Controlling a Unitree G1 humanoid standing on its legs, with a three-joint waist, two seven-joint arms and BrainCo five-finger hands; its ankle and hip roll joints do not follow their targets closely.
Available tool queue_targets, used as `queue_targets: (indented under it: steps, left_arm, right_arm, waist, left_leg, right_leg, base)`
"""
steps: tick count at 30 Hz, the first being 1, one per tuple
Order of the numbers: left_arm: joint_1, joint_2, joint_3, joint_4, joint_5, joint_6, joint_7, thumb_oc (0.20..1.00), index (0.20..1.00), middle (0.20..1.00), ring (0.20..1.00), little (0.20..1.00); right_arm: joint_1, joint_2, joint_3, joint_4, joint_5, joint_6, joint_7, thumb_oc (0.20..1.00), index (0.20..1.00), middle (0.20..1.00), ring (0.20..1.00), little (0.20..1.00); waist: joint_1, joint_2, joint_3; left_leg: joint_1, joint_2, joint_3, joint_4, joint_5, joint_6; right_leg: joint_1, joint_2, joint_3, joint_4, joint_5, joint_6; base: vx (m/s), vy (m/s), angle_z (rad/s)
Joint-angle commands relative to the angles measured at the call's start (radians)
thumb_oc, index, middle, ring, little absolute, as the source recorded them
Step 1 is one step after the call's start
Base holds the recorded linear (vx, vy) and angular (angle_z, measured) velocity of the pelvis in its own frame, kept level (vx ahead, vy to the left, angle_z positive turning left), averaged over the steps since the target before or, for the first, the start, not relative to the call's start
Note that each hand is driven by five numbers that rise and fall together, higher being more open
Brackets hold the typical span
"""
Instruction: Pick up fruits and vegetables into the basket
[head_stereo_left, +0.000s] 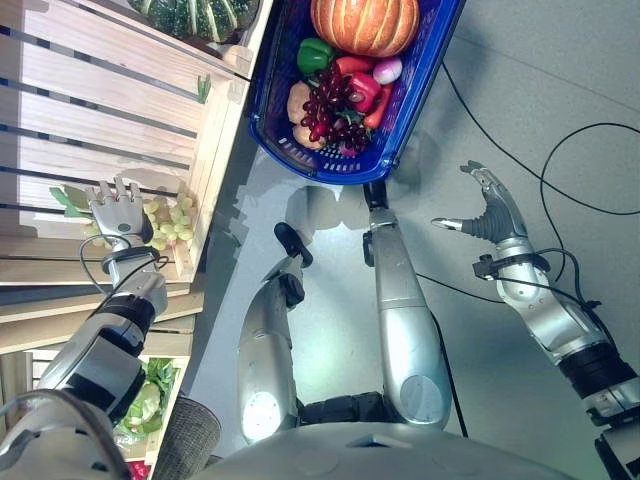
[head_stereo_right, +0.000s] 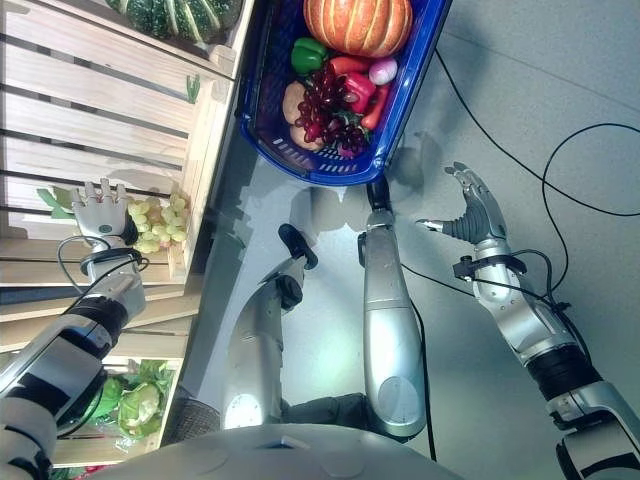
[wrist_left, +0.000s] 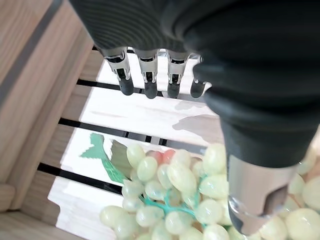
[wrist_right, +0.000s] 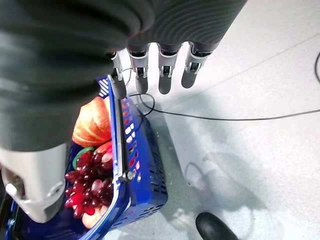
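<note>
Your left hand (head_stereo_left: 118, 212) hung over the wooden crate (head_stereo_left: 120, 110) with its fingers (wrist_left: 150, 75) straight and side by side, gripping nothing. Right beneath the palm lay the green grapes (head_stereo_left: 170, 222), piled against the crate's near wall; the wrist view showed their green stem and a leaf (wrist_left: 100, 152) on the slats, and whether the thumb touched them you could not have told. A striped green squash (head_stereo_left: 195, 15) sat at the crate's far end, cut off by the edge of the view.

Your right hand (head_stereo_right: 478, 215) stood well apart over the grey floor (head_stereo_left: 560, 90), fingers loosely extended, thumb out to the side, empty.

Between the two, beside the crate, the blue basket (head_stereo_left: 330, 165) rested on the floor. In it you had an orange pumpkin (head_stereo_left: 365, 22), a green pepper (head_stereo_left: 314, 54), a red pepper (head_stereo_left: 364, 90), purple grapes (head_stereo_left: 328, 110), a pink-and-white bulb (head_stereo_left: 387, 70) that could not be identified, and a tan, potato-like piece (head_stereo_left: 298, 102) half buried under the grapes. The basket's far end ran out of view.

Lower down beside your left arm, leafy greens (head_stereo_left: 150, 395) lay on a lower shelf, partly hidden by the arm.
</note>
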Motion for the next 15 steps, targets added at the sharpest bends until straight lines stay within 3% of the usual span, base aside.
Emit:
queue_targets:
  steps: [1, 15]
  left_arm:
    - [0.041, 0.024, 0.007, 0.097, -0.103, -0.001, -0.036, 1.000, 1.000, 1.000, 1.000, 1.000]
    - [0.053, -0.002, 0.001, 0.131, -0.007, 0.103, -0.041, 1.000, 1.000, 1.000, 1.000, 1.000]
  right_arm:
    - [0.014, 0.002, 0.029, -0.027, 0.016, -0.044, -0.031, 1.000, 1.000, 1.000, 1.000, 1.000]
    - [0.003, 0.006, 0.027, -0.021, 0.050, -0.056, -0.042, 1.000, 1.000, 1.000, 1.000, 1.000]
  waist:
    - [-0.029, 0.008, -0.040]
    - [-0.023, 0.002, -0.040]
  left_leg:
    - [-0.135, -0.010, -0.012, 0.100, -0.064, 0.015]
    - [-0.164, -0.010, -0.016, 0.098, -0.059, 0.015]
  right_leg:
    - [-0.010, -0.003, -0.029, 0.022, -0.107, 0.077]
    - [-0.032, -0.003, -0.033, 0.007, -0.095, 0.079]
  base:
    - [0.00, 0.000, 0.00]
    - [0.00, -0.001, 0.00]
